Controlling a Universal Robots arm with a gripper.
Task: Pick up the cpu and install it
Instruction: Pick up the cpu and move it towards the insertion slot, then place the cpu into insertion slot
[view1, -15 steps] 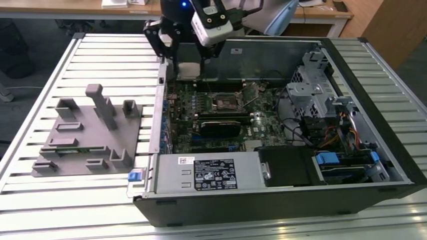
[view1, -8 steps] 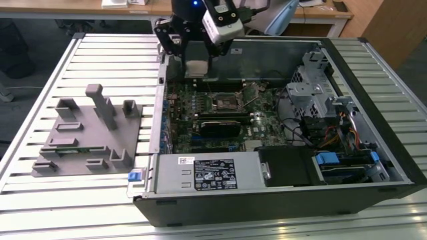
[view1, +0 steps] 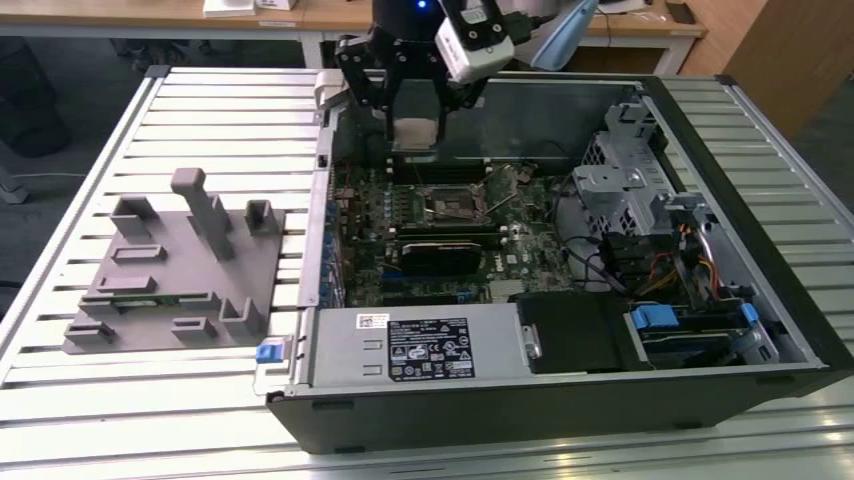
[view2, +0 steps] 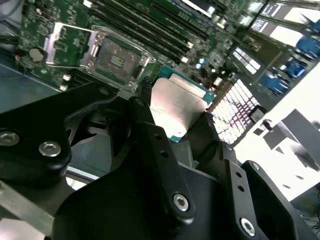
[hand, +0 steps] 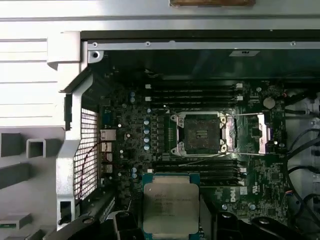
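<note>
My gripper (view1: 416, 135) hangs over the far part of the open computer case, shut on the cpu (view1: 416, 132), a thin square chip with a pale silver top. In the second wrist view the cpu (view2: 175, 107) sits clamped between the two black fingers (view2: 145, 87). The first wrist view has the cpu (hand: 170, 205) with its green edge, held above the motherboard. The black socket (hand: 200, 134) with its metal frame lies bare nearby, its lid (hand: 252, 132) swung open beside it. That socket (view1: 451, 205) is below and a little farther from the camera than the gripper.
The case wall (view1: 320, 190) stands close to the gripper on the exterior view's left. A grey plastic fixture (view1: 174, 270) lies outside on the slatted table. A metal drive cage (view1: 634, 180) and cables fill the case's right side; the power supply (view1: 414, 345) sits at the front.
</note>
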